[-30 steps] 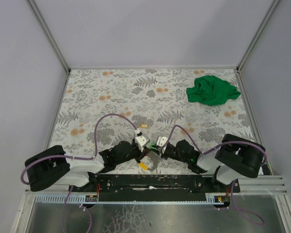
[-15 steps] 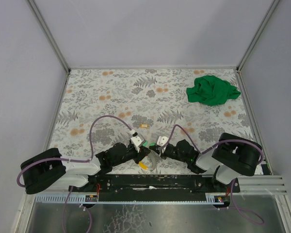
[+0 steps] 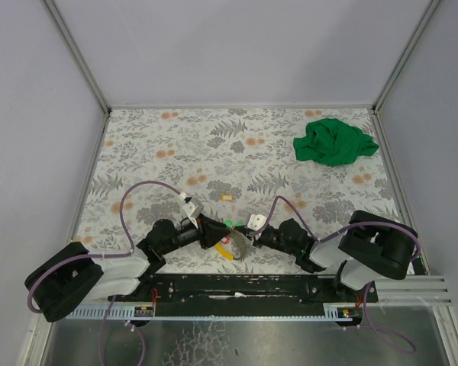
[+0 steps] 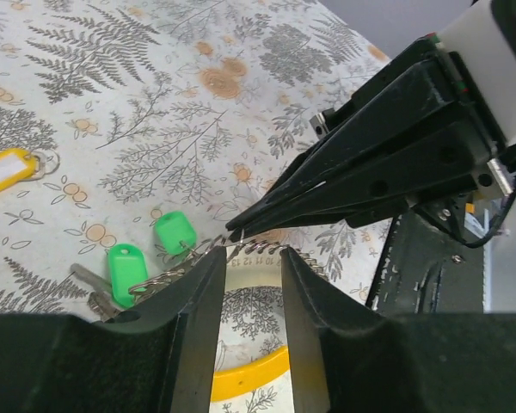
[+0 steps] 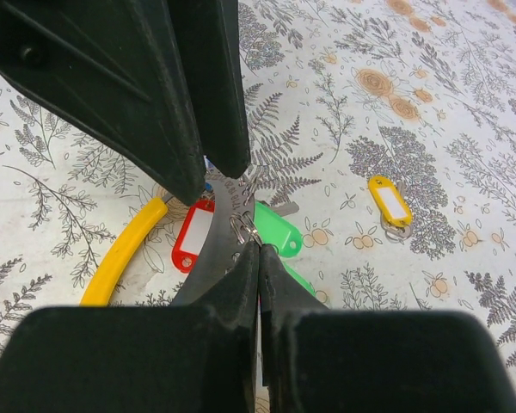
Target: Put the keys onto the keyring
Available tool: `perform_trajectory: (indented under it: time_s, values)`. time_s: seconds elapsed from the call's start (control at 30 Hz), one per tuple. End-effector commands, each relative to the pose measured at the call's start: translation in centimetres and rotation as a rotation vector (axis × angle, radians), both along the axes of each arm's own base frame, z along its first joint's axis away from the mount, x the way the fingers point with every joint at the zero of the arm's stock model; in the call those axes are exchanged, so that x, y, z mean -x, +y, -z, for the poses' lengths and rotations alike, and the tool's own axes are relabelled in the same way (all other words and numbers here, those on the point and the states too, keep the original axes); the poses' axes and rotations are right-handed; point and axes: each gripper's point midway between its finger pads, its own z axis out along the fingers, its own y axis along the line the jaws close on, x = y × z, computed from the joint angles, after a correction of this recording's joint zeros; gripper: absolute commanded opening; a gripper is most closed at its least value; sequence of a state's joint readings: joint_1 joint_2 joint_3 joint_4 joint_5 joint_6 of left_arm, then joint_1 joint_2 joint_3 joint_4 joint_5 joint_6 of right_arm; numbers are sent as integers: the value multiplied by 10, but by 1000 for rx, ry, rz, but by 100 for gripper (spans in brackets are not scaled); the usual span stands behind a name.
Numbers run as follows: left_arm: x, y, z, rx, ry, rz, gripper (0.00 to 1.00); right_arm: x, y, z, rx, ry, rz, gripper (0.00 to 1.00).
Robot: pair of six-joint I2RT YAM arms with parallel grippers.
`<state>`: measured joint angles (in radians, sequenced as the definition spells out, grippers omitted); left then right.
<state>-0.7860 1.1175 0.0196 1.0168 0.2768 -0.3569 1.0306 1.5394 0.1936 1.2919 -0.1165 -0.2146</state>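
The keyring (image 3: pixel 235 248) is a grey metal loop with a yellow arc and a red tag (image 5: pixel 193 234), and lies between both grippers. My right gripper (image 5: pixel 259 248) is shut on a small split ring joined to a green-tagged key (image 5: pixel 275 228), right at the loop's band (image 5: pixel 213 258). In the left wrist view two green tags (image 4: pixel 175 232) (image 4: pixel 125 262) lie beside the loop (image 4: pixel 256 255). My left gripper (image 4: pixel 251 258) is open, and its fingertips straddle the loop's band opposite the right gripper (image 4: pixel 235 232). A yellow-tagged key (image 3: pixel 227 198) lies apart on the mat.
A crumpled green cloth (image 3: pixel 334 141) lies at the far right of the flower-patterned mat. The black rail (image 3: pixel 244 286) at the arms' bases runs along the near edge. Grey walls close in the table on three sides.
My left arm has swung left and risen, so its gripper now points right at the keyring. The right gripper and the keyring have barely moved.
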Motion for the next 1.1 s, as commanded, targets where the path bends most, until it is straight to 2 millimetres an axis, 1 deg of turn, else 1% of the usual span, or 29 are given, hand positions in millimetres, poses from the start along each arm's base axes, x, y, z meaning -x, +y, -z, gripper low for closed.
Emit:
perform_trajectory:
  time_s: [0.0, 0.13, 0.27, 0.47, 0.53, 0.57, 0.63, 0.73, 0.8, 0.87, 0.97, 1.0, 1.07]
  values:
    - [12, -6, -19, 62, -49, 101, 31, -5, 11, -35, -88, -90, -13, 0]
    - [5, -4, -11, -7, -76, 87, 32, -5, 12, -35, -83, -97, -18, 0]
    - [-4, -1, -6, -66, -115, 52, 32, -6, 12, -35, -70, -102, -15, 0]
    - [-9, -7, -4, -89, -111, 67, 29, -13, 15, -36, -49, -72, 12, 0]
    - [-11, -8, 0, -84, -86, 56, 29, -15, 16, -27, -3, -12, 30, 0]
    - [-13, -7, 1, -82, -73, 39, 29, -14, 15, -17, 44, 36, 39, 1]
    - [-14, -6, 4, -82, -40, 24, 31, -14, 15, -8, 91, 116, 60, 2]
    - [-12, -7, 7, -84, 18, 15, 31, -6, 8, 8, 157, 249, 90, 4]
    - [-9, -6, 13, -111, 63, -2, 32, 2, 3, 17, 175, 339, 111, 5]
    - [-6, -5, 20, -152, 95, -27, 31, 8, 1, 24, 187, 415, 122, 8]
    - [-2, -6, 25, -192, 147, -56, 32, 17, 5, 31, 225, 503, 115, 18]
    - [0, -6, 25, -194, 166, -64, 32, 16, 5, 30, 237, 513, 120, 21]
    - [3, -7, 26, -196, 202, -67, 32, 14, -1, 27, 268, 517, 151, 26]
